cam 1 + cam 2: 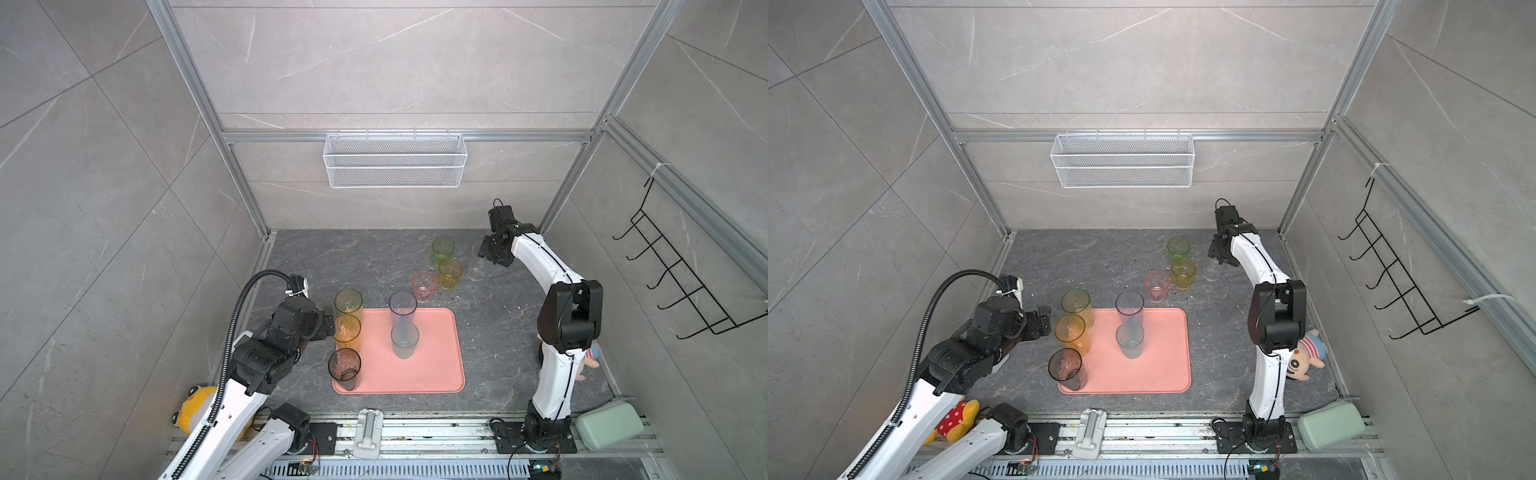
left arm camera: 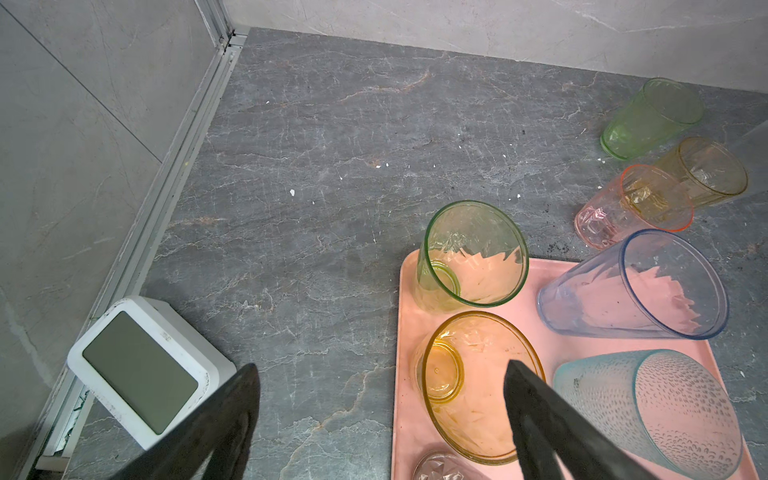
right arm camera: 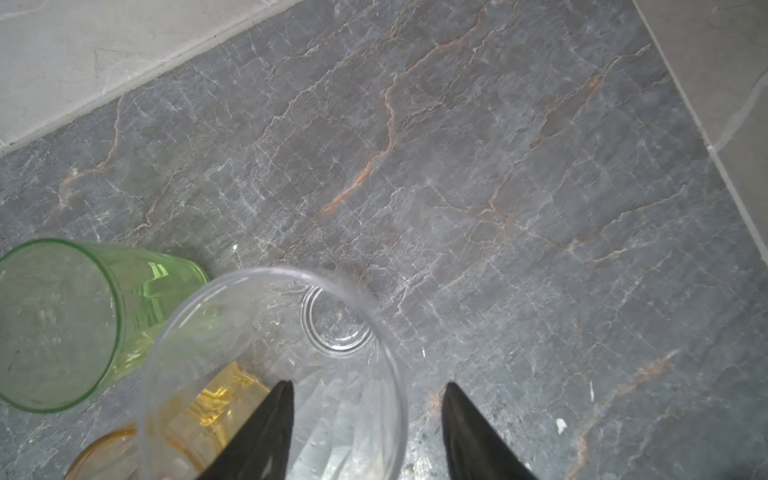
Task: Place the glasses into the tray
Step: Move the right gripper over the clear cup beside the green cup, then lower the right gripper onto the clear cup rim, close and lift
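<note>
The task looks a little over half done. Five tumblers stand upright in the salmon-pink tray (image 1: 432, 365). The yellow-green tumbler (image 1: 348, 301), the tall amber tumbler (image 1: 347, 329) and the smoky grey tumbler (image 1: 344, 366) form a row along its left rim. The blue-grey tumbler (image 1: 402, 306) and the teal tumbler (image 1: 404, 340) stand nearer its middle.

Four remain on the dark stone surface (image 1: 353, 257), beyond the tray's far right corner. The pink tumbler (image 1: 425, 286) is just beside the tray. The short amber tumbler (image 1: 450, 273) and the green tumbler (image 1: 443, 249) stand close together behind it, and the clear tumbler (image 3: 249, 324) is farthest right.

The right claw (image 3: 369, 385) is at that clear tumbler, which stands on the surface. One finger is inside the mouth and the other outside, with the rim wall between them. The jaws stand apart and are not yet pinched on the wall, so I judge this pickup only begun.

The left claw (image 2: 380, 368) is spread wide and holds nothing. It sits at the tray's left edge beside the tall amber tumbler; whether a finger touches that rim, I cannot tell.

The right half of the tray is bare, so there looks to be room for the remaining four.
</note>
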{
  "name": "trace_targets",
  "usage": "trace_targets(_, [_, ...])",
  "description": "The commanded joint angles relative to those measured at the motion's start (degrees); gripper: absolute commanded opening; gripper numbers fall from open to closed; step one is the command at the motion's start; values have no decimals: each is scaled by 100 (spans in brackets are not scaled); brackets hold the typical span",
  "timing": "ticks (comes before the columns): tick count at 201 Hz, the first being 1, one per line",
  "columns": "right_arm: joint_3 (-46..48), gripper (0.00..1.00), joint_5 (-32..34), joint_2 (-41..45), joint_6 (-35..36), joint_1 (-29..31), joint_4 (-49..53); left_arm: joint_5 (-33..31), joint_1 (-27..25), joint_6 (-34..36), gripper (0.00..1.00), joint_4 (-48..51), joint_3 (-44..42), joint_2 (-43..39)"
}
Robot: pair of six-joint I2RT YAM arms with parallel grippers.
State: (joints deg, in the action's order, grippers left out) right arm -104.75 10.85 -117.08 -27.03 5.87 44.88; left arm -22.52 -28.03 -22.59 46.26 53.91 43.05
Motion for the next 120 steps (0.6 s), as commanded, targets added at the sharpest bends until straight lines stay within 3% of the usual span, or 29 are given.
trace_targets(1, [-185,59,-81,-206,-57,-65,4,-182,-31,-105,92,-21,2,-20])
trace_targets(120, [-390,45,-285,-482,-41,-217,158,-253,-94,-108,92,-5,-2,-7])
